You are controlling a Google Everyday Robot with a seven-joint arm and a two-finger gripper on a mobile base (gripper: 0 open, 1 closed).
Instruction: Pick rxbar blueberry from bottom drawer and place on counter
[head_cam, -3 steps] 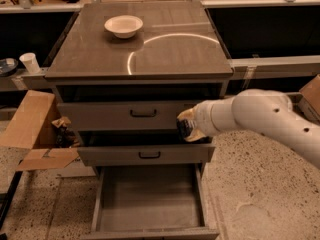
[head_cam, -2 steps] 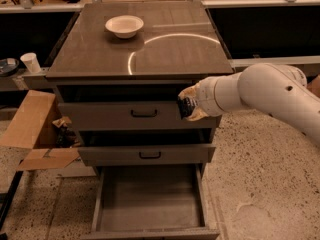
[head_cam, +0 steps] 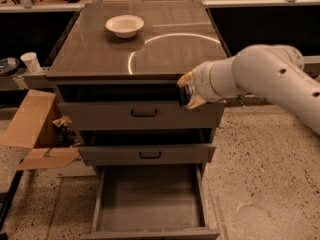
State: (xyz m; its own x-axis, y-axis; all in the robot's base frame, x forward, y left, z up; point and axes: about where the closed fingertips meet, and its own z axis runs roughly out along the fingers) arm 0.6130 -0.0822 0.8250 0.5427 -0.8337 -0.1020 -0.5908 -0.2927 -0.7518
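The bottom drawer (head_cam: 150, 204) stands pulled out nearest the camera; above it, at the cabinet's front right, the gripper (head_cam: 186, 91) is clenched on a dark bar, apparently the rxbar blueberry (head_cam: 182, 96); just beyond lies the counter (head_cam: 165, 54); a white bowl (head_cam: 124, 25) sits far left.

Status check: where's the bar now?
Pincer shut on rxbar blueberry, at counter front edge. Bottom drawer open. White bowl back-left on counter, off the path.

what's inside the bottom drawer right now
Only bare grey floor shows in the bottom drawer; its rear, under the middle drawer, is hidden. The gripper holds the rxbar blueberry up by the front edge of the counter.
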